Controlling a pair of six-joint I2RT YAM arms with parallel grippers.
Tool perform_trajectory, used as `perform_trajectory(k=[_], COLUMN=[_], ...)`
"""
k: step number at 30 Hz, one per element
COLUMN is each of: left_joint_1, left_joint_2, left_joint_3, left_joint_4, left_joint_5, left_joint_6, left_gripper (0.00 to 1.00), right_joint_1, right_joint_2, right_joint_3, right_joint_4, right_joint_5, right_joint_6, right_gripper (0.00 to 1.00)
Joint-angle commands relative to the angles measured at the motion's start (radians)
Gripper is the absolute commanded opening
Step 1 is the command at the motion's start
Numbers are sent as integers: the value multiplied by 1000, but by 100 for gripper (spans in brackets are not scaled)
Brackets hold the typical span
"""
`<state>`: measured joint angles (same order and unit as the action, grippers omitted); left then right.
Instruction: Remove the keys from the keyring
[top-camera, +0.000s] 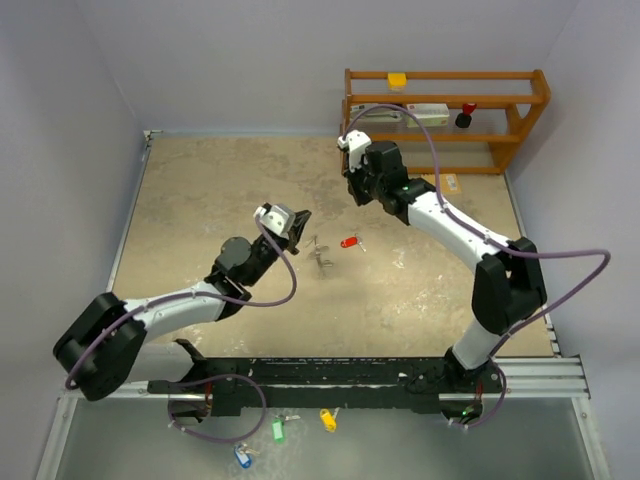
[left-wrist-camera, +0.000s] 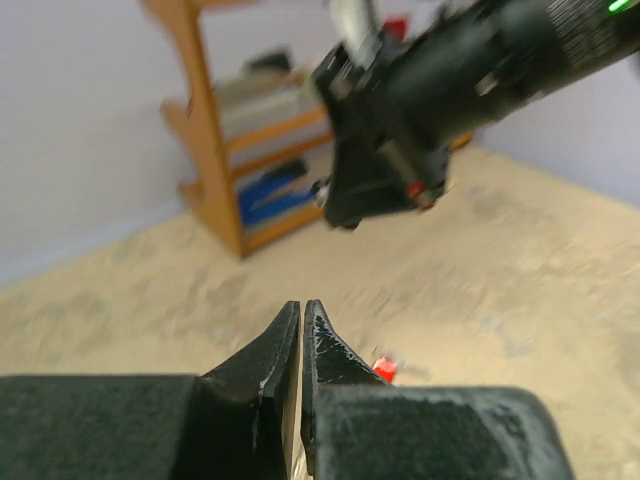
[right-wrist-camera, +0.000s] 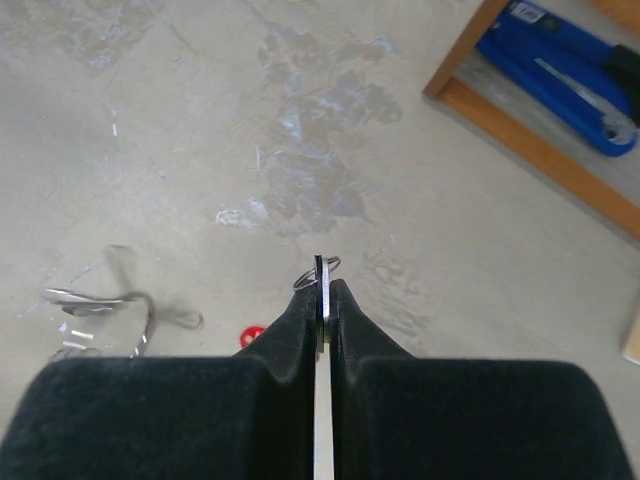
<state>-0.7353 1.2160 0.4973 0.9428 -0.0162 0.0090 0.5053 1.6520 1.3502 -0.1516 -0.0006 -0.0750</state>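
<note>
My right gripper (right-wrist-camera: 322, 283) is shut on a flat silver key held edge-on. The thin silver keyring (right-wrist-camera: 316, 271) is threaded through the key's end just past the fingertips. In the top view this gripper (top-camera: 356, 190) hangs above the table's far middle. Loose silver keys (top-camera: 320, 250), blurred in motion, show beside a red-tagged key (top-camera: 349, 241) that lies on the table between the arms. They also show in the right wrist view, the silver keys (right-wrist-camera: 100, 310) left of the red tag (right-wrist-camera: 252, 333). My left gripper (top-camera: 296, 226) is shut, with nothing seen in it, just left of the keys. No black-tagged key is in view.
A wooden shelf rack (top-camera: 445, 120) stands at the back right, holding a yellow item (top-camera: 397, 80) and a blue tool (right-wrist-camera: 560, 70). Green (top-camera: 278, 430), yellow (top-camera: 327, 420) and blue (top-camera: 242, 457) tagged keys lie in front of the arm bases.
</note>
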Motion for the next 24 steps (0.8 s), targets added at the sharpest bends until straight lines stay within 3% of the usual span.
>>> perform_trajectory(k=[1, 9, 24], left_joint_1=[26, 123, 128], left_joint_2=[94, 197, 168], left_joint_3=[-43, -49, -109], left_joint_4=[133, 253, 229], left_joint_5=[-230, -198, -216], left_joint_6=[-47, -141, -160], left_gripper=[0, 0, 0], right_joint_1=[11, 21, 93], right_joint_2=[35, 120, 404], right_joint_3=[-16, 1, 163], right_joint_4=[110, 148, 132], right_joint_5=[-64, -67, -101], right_joint_6=[64, 49, 41], right_gripper=[0, 0, 0])
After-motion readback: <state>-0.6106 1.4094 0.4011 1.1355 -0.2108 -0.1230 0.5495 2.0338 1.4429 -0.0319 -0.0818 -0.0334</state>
